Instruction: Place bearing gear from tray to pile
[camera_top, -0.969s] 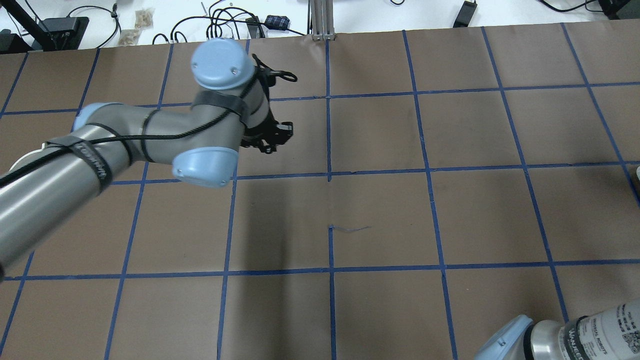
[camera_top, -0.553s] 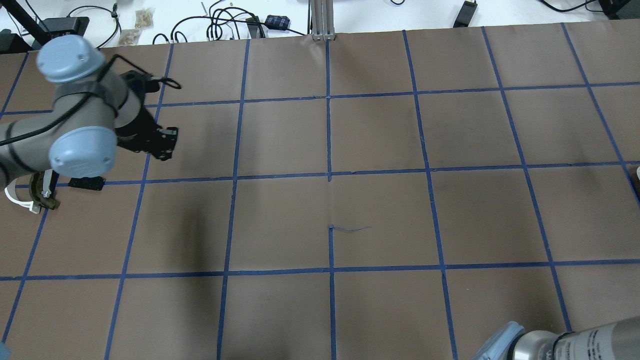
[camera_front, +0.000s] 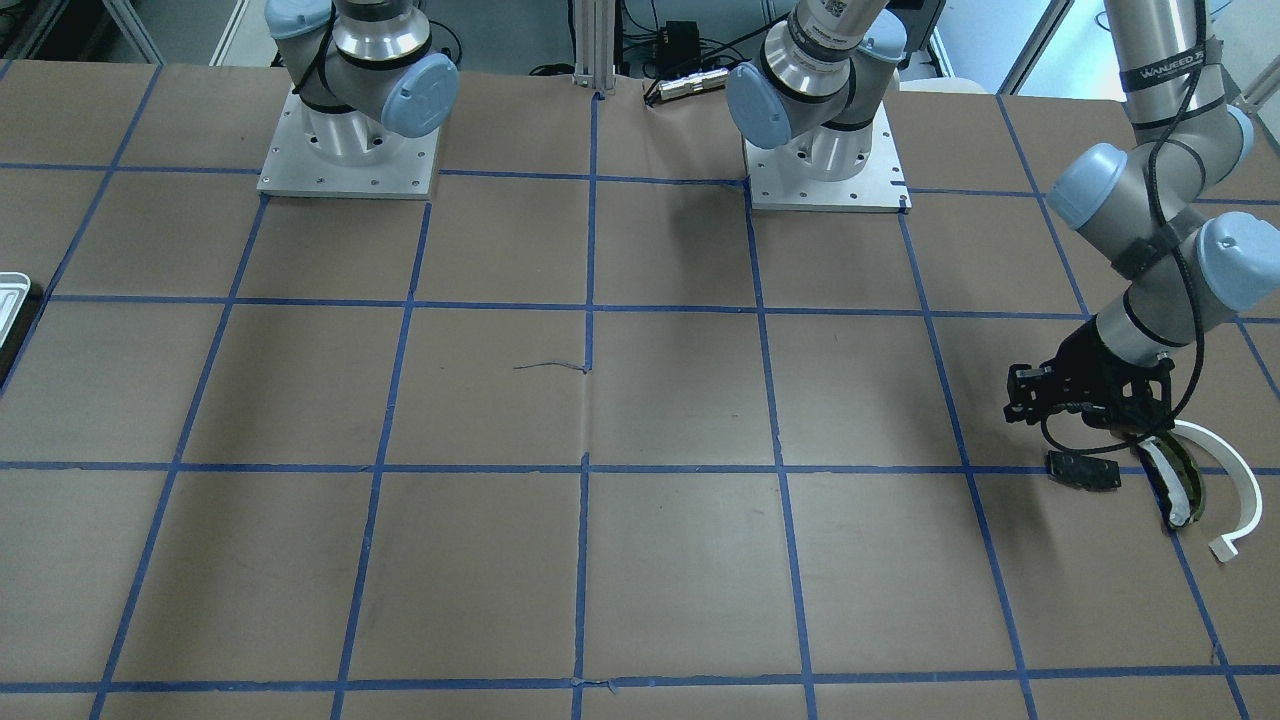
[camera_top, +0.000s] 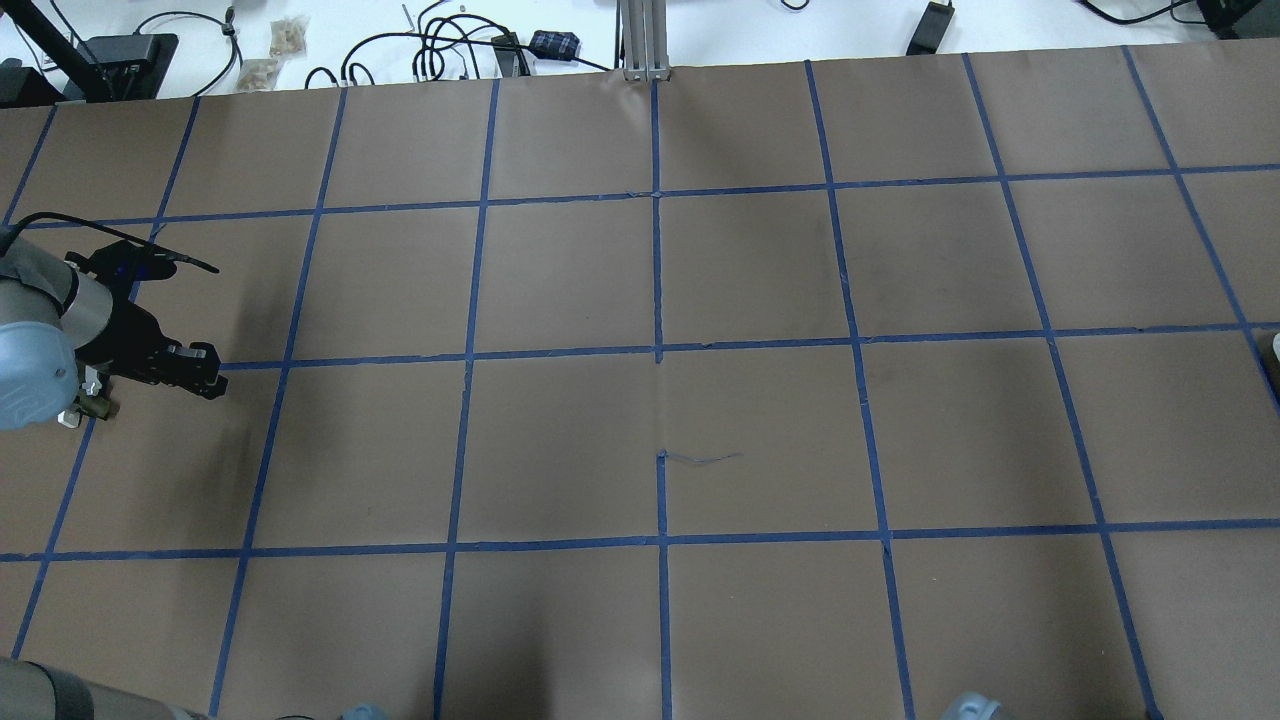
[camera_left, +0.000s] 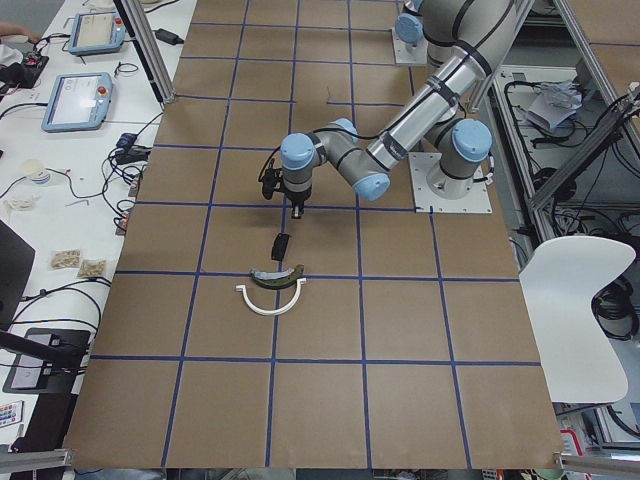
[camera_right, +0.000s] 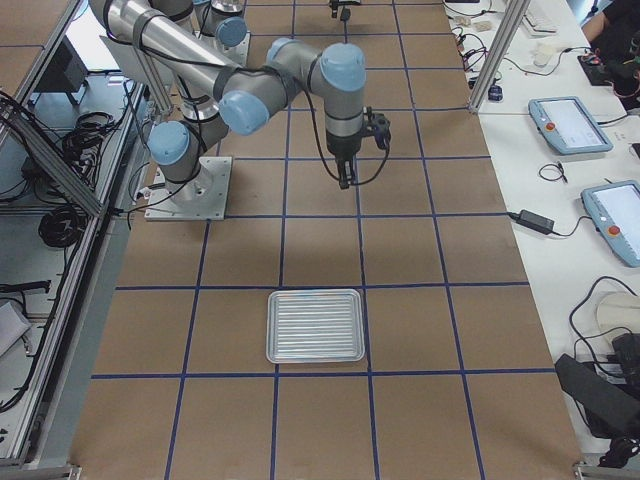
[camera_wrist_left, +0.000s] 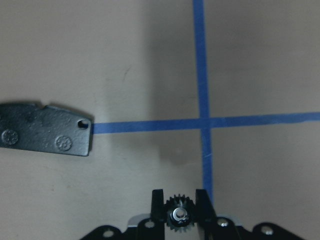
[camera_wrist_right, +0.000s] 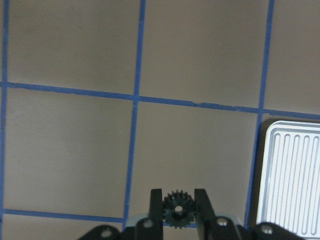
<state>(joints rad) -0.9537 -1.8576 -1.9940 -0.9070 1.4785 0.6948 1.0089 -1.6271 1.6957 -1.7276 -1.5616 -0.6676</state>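
My left gripper (camera_wrist_left: 179, 199) is shut on a small black bearing gear (camera_wrist_left: 180, 218). It hovers above the paper just beside the pile, shown in the front view (camera_front: 1018, 398) and the overhead view (camera_top: 208, 384). The pile holds a flat black plate (camera_front: 1083, 470), an olive-and-white curved piece (camera_front: 1180, 485) and a white half-ring arc (camera_front: 1238, 478); the plate also shows in the left wrist view (camera_wrist_left: 45, 136). My right gripper (camera_wrist_right: 179, 199) is shut on another black gear (camera_wrist_right: 173, 209), high above the table (camera_right: 345, 180), beside the silvery tray (camera_wrist_right: 295, 175). The tray (camera_right: 315, 326) has nothing on it.
Brown paper with a blue tape grid covers the table (camera_top: 660, 400). Both arm bases stand at the robot's side (camera_front: 350, 150). Cables and tablets lie on the white bench past the far edge (camera_right: 570, 120). A white chair (camera_left: 575, 290) stands by the table's edge on the robot's side.
My left arm swung from the back middle of the table to its far left and lower, over the pile. The right arm drew back out of the overhead view's bottom right.
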